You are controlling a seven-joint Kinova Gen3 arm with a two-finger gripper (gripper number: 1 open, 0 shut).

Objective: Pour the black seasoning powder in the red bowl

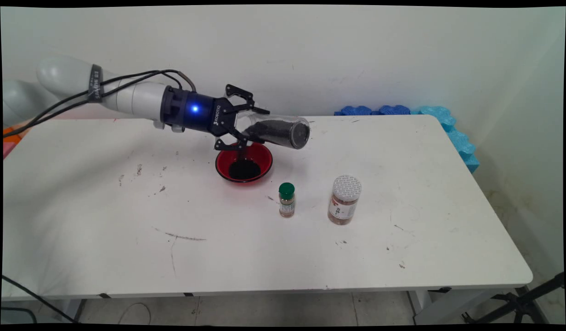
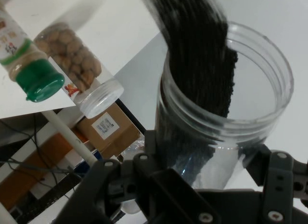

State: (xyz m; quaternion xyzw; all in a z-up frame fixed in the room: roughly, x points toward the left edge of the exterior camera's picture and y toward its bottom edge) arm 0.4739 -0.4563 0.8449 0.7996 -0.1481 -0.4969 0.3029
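My gripper is shut on a clear jar of black grains, held tipped on its side above the table. The jar's mouth points toward the hand, and a thin dark stream falls from it into a red bowl just below. A heap of black grains lies in that bowl. In the hand view the jar fills the frame between the fingers of the gripper, with grains streaking across its opening.
A small green-capped spice bottle and a white-capped jar of brown contents stand in front of the bowl to the right. Blue foam mats lie along the white table's back right corner.
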